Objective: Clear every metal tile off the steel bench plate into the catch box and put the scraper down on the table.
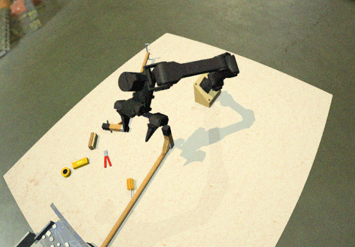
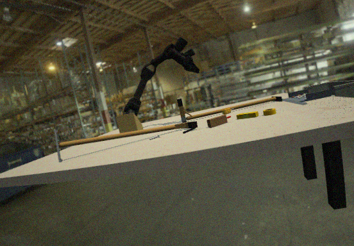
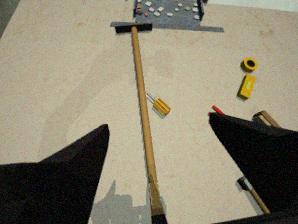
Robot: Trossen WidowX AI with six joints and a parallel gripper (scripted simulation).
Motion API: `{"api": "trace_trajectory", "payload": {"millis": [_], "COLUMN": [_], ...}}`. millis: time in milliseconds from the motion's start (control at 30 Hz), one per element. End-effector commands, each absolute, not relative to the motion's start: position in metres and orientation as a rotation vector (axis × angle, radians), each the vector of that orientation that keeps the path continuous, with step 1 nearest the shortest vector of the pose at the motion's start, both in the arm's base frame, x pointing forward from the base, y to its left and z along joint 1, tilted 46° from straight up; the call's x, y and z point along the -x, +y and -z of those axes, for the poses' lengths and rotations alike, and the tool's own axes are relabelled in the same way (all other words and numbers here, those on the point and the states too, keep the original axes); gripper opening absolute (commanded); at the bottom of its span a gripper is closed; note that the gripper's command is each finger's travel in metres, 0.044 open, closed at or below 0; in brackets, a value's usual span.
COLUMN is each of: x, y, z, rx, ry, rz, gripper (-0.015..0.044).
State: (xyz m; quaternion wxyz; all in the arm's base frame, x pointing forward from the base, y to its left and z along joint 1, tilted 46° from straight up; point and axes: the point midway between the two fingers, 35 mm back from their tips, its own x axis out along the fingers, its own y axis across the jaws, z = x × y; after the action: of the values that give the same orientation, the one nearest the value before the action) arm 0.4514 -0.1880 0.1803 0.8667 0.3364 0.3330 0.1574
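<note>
The long scraper [image 1: 133, 201] [image 2: 237, 106] [image 3: 144, 112] lies on the table. Its wide dark head [image 3: 134, 28] is beside the near edge of the steel plate [image 1: 68, 232] [image 3: 167, 21], and its black-capped grip [image 1: 166, 130] stands up at the near end. Several pale tiles and a few reddish ones lie on the plate. The catch box [image 2: 320, 90] shows as a dark box at the far right. My gripper [image 1: 136, 135] [image 3: 159, 123] is open and empty, above the table near the scraper's grip end; the shaft shows between its fingers in the wrist view, untouched.
A second wooden-handled tool [image 1: 146, 59] [image 2: 118, 135] [image 3: 257, 199] lies beside the arm. A wooden block [image 1: 92, 141] [image 2: 217, 121], red pliers [image 1: 107, 161], a yellow level [image 1: 80, 163] [image 3: 247, 86] and a yellow tape roll lie left of the scraper. An orange-handled tool [image 1: 130, 184] [image 3: 161, 106] lies beside its shaft.
</note>
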Motion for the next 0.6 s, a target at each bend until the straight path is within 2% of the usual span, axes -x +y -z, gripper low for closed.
{"api": "trace_trajectory", "payload": {"millis": [0, 567], "x": [-0.462, -0.504], "y": [-0.180, -0.128], "z": [-0.174, -0.139], "rx": [-0.688, -0.622], "ry": [0.725, 0.858], "rz": [-0.351, -0.468], "gripper": [0.0440, 0.0440]}}
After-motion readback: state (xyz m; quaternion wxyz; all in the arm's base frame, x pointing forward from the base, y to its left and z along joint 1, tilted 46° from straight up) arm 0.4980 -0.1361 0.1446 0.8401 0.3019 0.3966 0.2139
